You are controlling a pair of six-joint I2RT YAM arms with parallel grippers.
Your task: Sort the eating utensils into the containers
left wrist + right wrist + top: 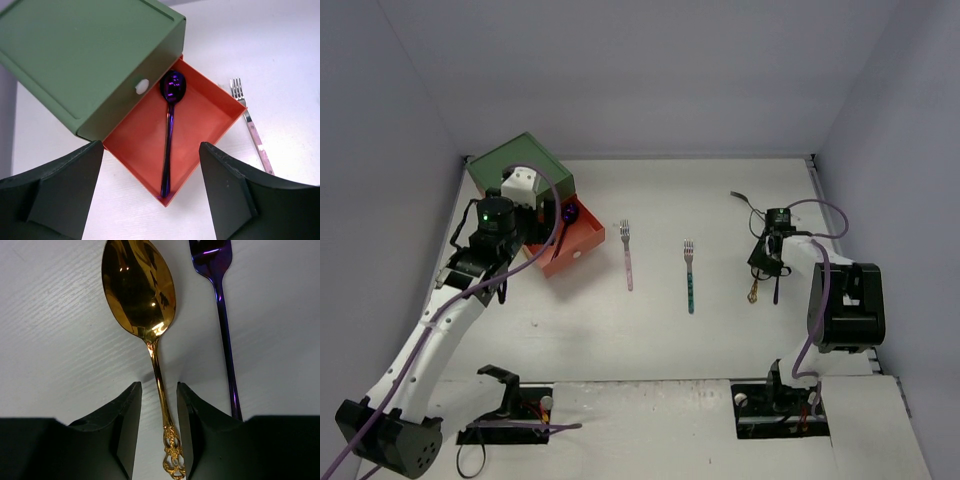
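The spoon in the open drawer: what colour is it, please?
Shiny purple spoon, clearest in the left wrist view.

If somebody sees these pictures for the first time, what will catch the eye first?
A glossy purple spoon lies in the pulled-out orange-red drawer of the green chest, at far left, under the open left tool. At right, the right tool straddles the handle of a bright gold spoon lying beside a purple fork.

Light is bright, even and diffuse, and shadows are faint. The shiny gold metal spoon [138,290] carries small white glare spots on its bowl, with a soft shadow just right of its handle.
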